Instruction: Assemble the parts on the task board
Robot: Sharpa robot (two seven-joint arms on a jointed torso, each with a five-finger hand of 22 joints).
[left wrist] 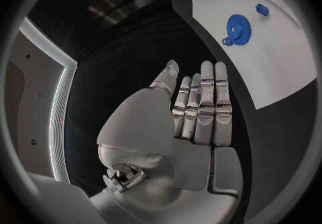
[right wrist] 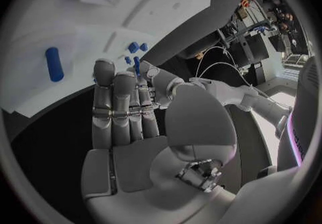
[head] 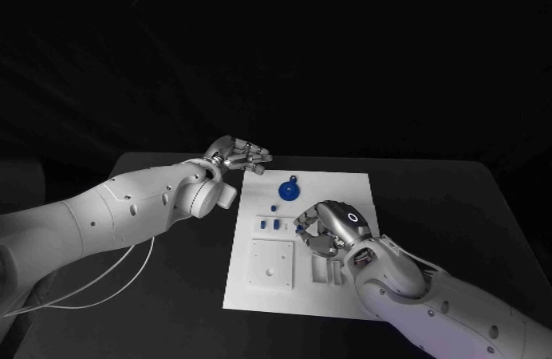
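The white task board point(head: 345, 185) lies in the middle of the table. A blue gear point(head: 290, 189) sits near its far edge; the left wrist view also shows the gear point(left wrist: 236, 25). Small blue parts point(head: 268, 225) lie at the board's centre left. My right hand point(head: 331, 225) hovers over the board's middle and pinches a thin blue peg point(right wrist: 137, 65) between thumb and a finger. A blue cylinder point(right wrist: 53, 64) lies on the board beyond the right hand point(right wrist: 127, 106). My left hand point(head: 238, 155) hangs off the board's far left corner; the left hand point(left wrist: 198, 106) has straight fingers and holds nothing.
Raised white blocks with recesses point(head: 273, 263) occupy the board's near half. Two small blue pieces point(right wrist: 137, 47) lie just past my right fingertips. Black table point(head: 448, 207) surrounds the board. A white cable point(head: 115, 283) trails under my left arm.
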